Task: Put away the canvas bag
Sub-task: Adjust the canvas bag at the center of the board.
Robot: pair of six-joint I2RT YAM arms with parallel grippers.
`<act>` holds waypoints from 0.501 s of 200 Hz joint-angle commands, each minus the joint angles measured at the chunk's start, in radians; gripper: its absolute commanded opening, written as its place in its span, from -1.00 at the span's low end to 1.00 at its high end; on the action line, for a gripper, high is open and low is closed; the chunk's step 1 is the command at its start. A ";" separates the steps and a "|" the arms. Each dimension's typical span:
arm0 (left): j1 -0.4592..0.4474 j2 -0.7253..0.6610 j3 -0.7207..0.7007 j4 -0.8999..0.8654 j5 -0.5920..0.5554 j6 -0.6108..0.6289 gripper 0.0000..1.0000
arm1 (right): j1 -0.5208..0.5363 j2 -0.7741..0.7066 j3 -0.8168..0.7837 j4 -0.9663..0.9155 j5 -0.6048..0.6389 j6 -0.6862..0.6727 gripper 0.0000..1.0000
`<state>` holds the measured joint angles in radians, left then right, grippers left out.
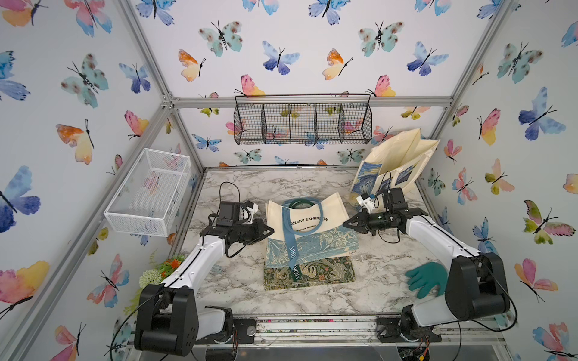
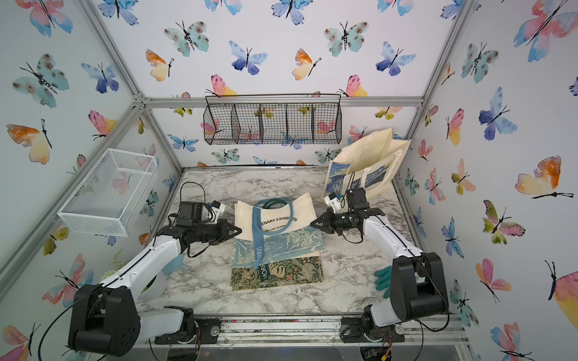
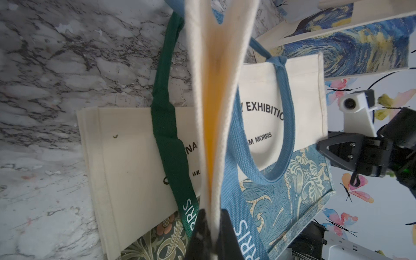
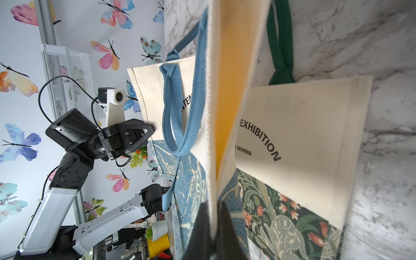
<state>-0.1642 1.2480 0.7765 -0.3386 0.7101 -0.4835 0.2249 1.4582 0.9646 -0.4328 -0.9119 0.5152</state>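
Observation:
A cream canvas bag (image 1: 312,218) with a blue floral base, blue handles and "EXHIBITION" lettering hangs tilted just above the table in both top views, also (image 2: 281,218). My left gripper (image 1: 271,231) is shut on the bag's left side edge; the left wrist view shows the cream fold (image 3: 216,90) pinched between the jaws (image 3: 212,225). My right gripper (image 1: 344,223) is shut on the opposite side edge, which runs into its jaws (image 4: 215,213). Under it a second canvas bag (image 1: 328,273) with a dark green floral base and green handles lies flat on the marble.
A black wire basket (image 1: 302,123) hangs on the back wall and a white mesh basket (image 1: 147,192) on the left wall. A starry-print tote (image 1: 394,162) stands at the back right corner. A green glove (image 1: 427,281) lies front right, artificial plants (image 1: 165,268) front left.

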 commanded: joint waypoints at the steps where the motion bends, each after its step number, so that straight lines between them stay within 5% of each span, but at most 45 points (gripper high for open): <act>1: -0.008 -0.037 -0.085 0.052 0.070 -0.055 -0.93 | 0.014 -0.032 -0.093 -0.014 -0.038 -0.012 -0.97; 100: -0.012 0.041 -0.207 0.171 0.049 -0.106 -0.67 | 0.014 0.084 -0.216 0.105 -0.009 -0.012 -0.97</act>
<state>-0.1715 1.2667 0.5587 -0.2134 0.7315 -0.5980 0.2260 1.5284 0.7589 -0.3428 -0.8921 0.5125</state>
